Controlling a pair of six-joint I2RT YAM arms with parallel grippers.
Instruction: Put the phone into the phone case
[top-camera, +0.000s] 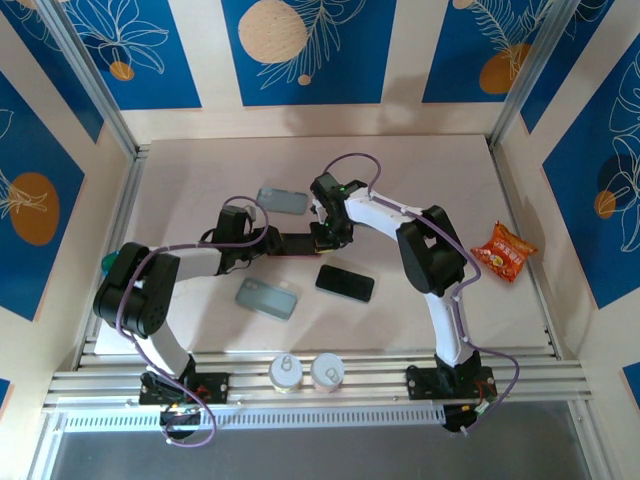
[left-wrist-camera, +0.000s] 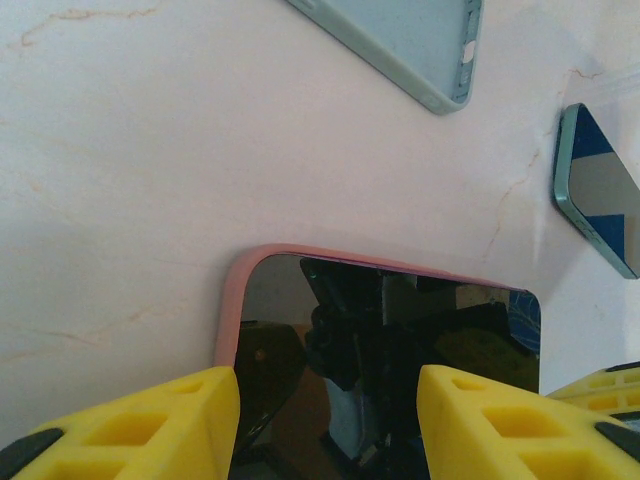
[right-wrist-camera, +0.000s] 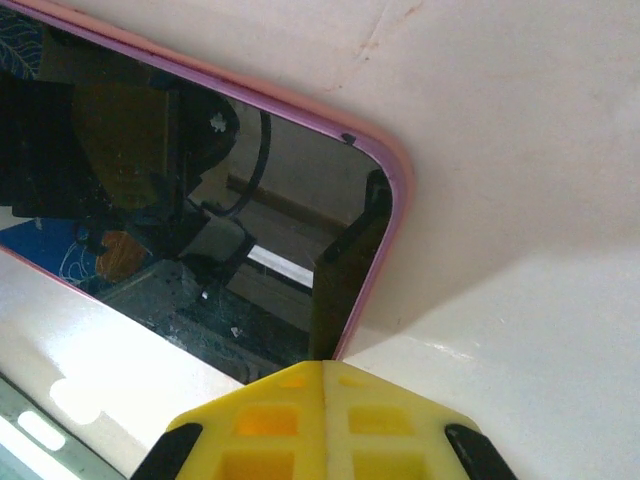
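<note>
The pale table (top-camera: 200, 180) spans the top view between blue patterned walls. The left arm (top-camera: 190, 262) reaches in from the lower left and the right arm (top-camera: 400, 215) from the lower right, and their tips meet near the middle of the frame.

The phone (top-camera: 298, 243) lies flat between them, screen up, set in a pink case (left-wrist-camera: 228, 310) whose rim runs around the corners seen in both wrist views. A teal case (top-camera: 283, 201) lies just above the meeting point and a second teal case (top-camera: 267, 298) below it. A black phone (top-camera: 345, 283) lies beside that second case to the right. An orange packet (top-camera: 503, 250) sits near the right wall, and two cans (top-camera: 306, 371) stand at the bottom edge between the arm bases.

The left jaws stand apart. Their yellow fingers (left-wrist-camera: 150, 420) sit at the bottom of the left wrist view, over the near end of the phone and not around its sides. I cannot tell whether they touch it. The right jaws are closed with nothing between them. Their fingers (right-wrist-camera: 270, 420) sit pressed together at the bottom of the right wrist view, right at the case's long edge near a corner.
</note>
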